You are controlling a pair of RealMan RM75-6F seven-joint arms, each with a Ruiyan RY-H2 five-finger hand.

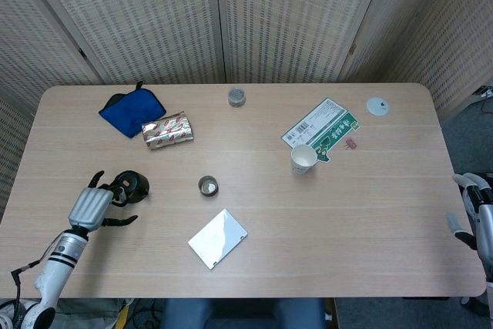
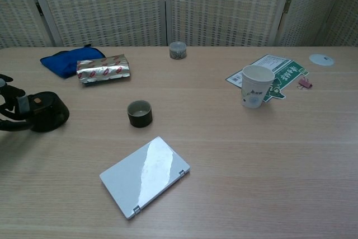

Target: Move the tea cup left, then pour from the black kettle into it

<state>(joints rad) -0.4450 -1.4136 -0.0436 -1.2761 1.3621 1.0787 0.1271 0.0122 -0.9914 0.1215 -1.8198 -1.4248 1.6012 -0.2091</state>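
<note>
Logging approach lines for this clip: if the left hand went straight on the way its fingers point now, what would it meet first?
The black kettle. The left hand sits just beside it, fingers spread toward its body, apparently not yet closed on it. Whether a fingertip already touches is unclear in both views.

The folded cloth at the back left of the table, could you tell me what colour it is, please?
The cloth is plain deep blue; the chest view shows it best.

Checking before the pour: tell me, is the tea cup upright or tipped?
Upright. The tea cup stands on its base, round mouth facing up, in both views.
</note>
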